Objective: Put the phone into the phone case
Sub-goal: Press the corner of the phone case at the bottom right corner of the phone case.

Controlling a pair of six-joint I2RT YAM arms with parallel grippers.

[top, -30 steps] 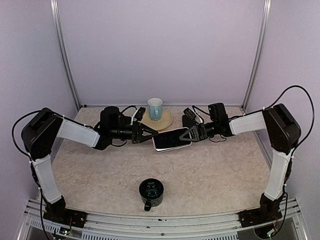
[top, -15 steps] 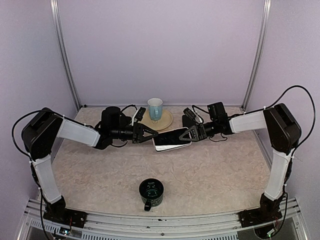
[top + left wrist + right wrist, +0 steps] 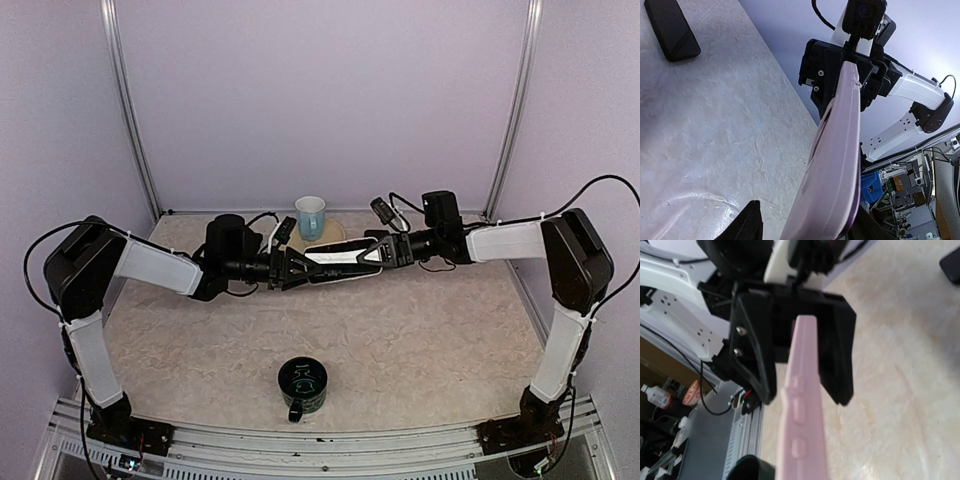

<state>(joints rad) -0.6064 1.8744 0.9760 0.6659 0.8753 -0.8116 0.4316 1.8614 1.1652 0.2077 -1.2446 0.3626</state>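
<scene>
Now my left hand (image 3: pixel 303 263) is standing wide around the pink phone case (image 3: pixel 335 257); only my right hand (image 3: pixel 370 255) is pinching it, risking a pivot and fall.

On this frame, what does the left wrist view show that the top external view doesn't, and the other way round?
Left wrist only: a clear view of the dark slab, likely the phone, lying flat on the table. Top external only: the pale blue cup at the back and the dark mug at the front. Both: the phone case held above the table, the right pincer clamped on one end, the left pincer open around the other.
</scene>
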